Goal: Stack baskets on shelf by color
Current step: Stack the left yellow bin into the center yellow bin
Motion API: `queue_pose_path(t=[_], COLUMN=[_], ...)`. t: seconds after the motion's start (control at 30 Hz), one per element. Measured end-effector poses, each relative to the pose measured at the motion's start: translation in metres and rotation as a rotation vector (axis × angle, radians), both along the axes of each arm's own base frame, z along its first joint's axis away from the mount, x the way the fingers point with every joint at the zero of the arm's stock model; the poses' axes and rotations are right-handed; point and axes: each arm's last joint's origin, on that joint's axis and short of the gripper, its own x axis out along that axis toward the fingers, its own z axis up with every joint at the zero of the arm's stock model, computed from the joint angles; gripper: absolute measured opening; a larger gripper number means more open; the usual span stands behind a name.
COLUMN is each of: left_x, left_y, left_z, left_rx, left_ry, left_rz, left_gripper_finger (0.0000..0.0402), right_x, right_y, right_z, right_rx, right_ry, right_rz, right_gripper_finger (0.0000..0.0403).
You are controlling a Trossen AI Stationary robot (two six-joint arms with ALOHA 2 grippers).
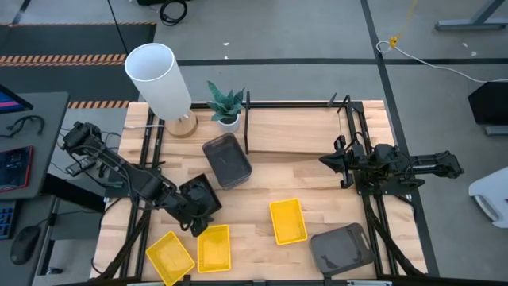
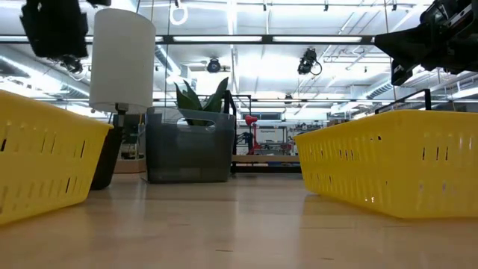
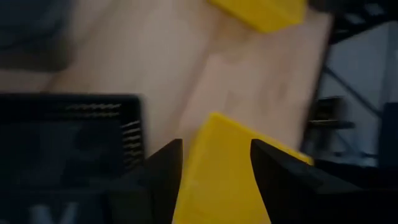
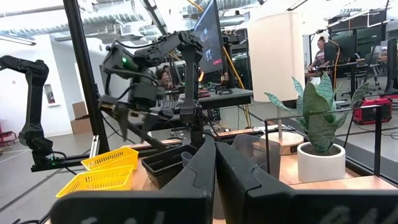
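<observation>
My left gripper (image 3: 216, 180) is open over the near left of the table (image 1: 262, 179), slanting down. The corner of a yellow basket (image 3: 217, 155) shows beyond the gap between its fingers. A black basket (image 3: 68, 134) lies right beside it (image 1: 208, 191). Two yellow baskets (image 1: 169, 256) (image 1: 213, 246) sit at the near left edge and a third (image 1: 287, 220) sits mid-table. One grey basket (image 1: 226, 159) stands by the shelf (image 1: 294, 131), another (image 1: 341, 248) lies near right. My right gripper (image 4: 214, 168) is shut and waits level by the shelf's right end (image 1: 329, 161).
A white cylinder lamp (image 1: 159, 79) and a potted plant (image 1: 226, 103) stand at the far left of the table. Black frame rods (image 1: 248, 123) rise at the shelf's ends. Bare wood lies between the mid-table yellow basket and the shelf.
</observation>
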Motion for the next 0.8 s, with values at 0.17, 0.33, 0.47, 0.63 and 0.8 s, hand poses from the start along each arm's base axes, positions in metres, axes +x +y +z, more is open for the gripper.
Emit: queue_pose_path(t=[0.17, 0.33, 0.47, 0.63, 0.8], left_x=[0.003, 0.007, 0.011, 0.016, 0.018], left_y=[-0.003, -0.005, -0.011, -0.014, -0.016], left_z=[0.003, -0.004, -0.017, -0.027, -0.034], left_rx=[-0.021, -0.014, 0.005, 0.014, 0.03], left_ry=[-0.041, -0.011, 0.03, 0.07, 0.096], left_rz=[-0.028, -0.014, -0.014, 0.007, 0.008], left_gripper_finger=[0.0176, 0.0164, 0.0157, 0.0153, 0.0153], right_x=[0.0, 0.0, 0.0, 0.0, 0.0], right_y=[0.0, 0.0, 0.0, 0.0, 0.0], right_z=[0.0, 0.0, 0.0, 0.0, 0.0], right_rx=[0.0, 0.0, 0.0, 0.0, 0.0], right_ry=[0.0, 0.0, 0.0, 0.0, 0.0], right_rz=[0.0, 0.0, 0.0, 0.0, 0.0], right_gripper_finger=[0.0019, 0.0019, 0.0019, 0.0019, 0.0019])
